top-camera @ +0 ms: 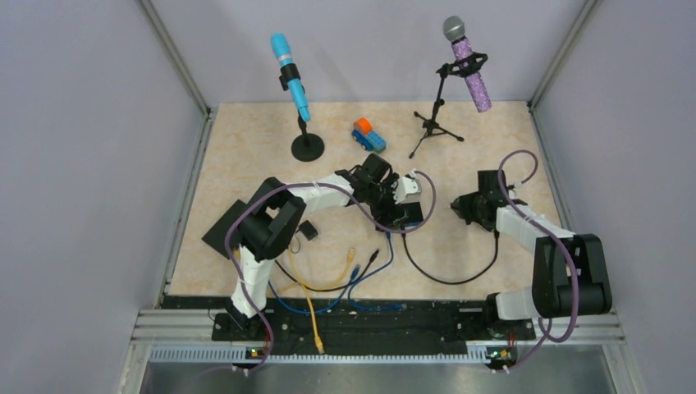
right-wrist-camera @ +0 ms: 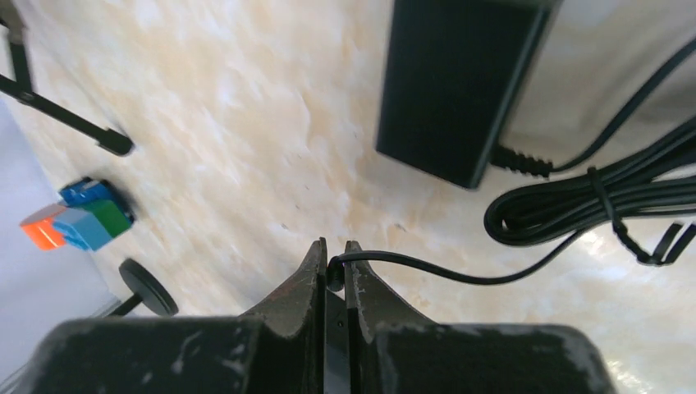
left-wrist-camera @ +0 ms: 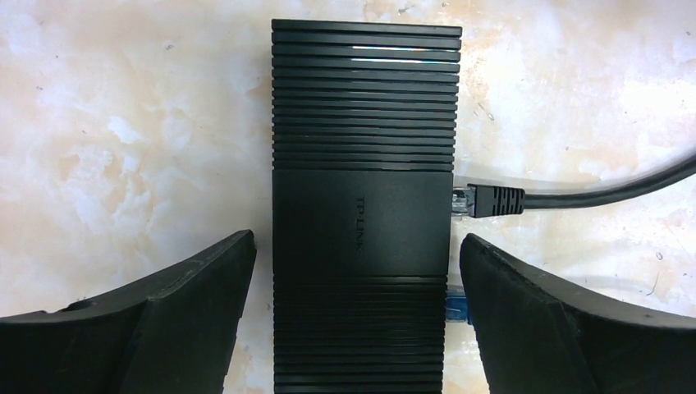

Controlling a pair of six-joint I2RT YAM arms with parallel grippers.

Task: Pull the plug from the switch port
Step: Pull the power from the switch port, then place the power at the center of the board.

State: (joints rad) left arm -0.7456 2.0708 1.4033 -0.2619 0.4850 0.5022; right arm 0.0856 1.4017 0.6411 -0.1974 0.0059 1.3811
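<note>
Right, the table (top-camera: pixel 246 148) is beige marble-look laminate, glossy and blotchy. It sits boxed in by plain grey walls (top-camera: pixel 82 164), with a ribbed aluminium rail (top-camera: pixel 369 332) along the near edge.

Back row, left to right:
- blue mic (top-camera: pixel 289 78), smooth plastic, on a round black base
- toy truck (top-camera: pixel 368 135), blocky, orange and blue
- purple glitter mic (top-camera: pixel 469 66), grey mesh head, on a thin black tripod

Loose yellow lead (top-camera: pixel 312 300) and blue lead (top-camera: pixel 361 283) lie in front of the left arm's base.

Only legible writing is "TP-LINK" (left-wrist-camera: pixel 359 230), embossed on the smooth centre panel of the switch (left-wrist-camera: pixel 361 123). The switch is a matte black plastic rectangle, finely ribbed at both ends, flat on the table mid-field.

Left gripper (left-wrist-camera: pixel 357 242) is wide open. One black finger sits on each side of the switch, neither touching it.

The plug (left-wrist-camera: pixel 488 200) is at the switch's right edge. It has a clear tip, a ribbed black boot and a round black cord running off right. The tip meets the edge; can't tell if it's seated. A blue bit (left-wrist-camera: pixel 456 304) pokes out lower on the same side.

Right gripper (right-wrist-camera: pixel 334 244) is pinched closed on a thin black cable (right-wrist-camera: pixel 427 271); its fingers are scuffed. Beyond it is a black box (right-wrist-camera: pixel 460 82) with a ribbed lead at its corner, and I can't tell if that's the switch. To the right of that is a tied black cable coil (right-wrist-camera: pixel 591 205).
</note>
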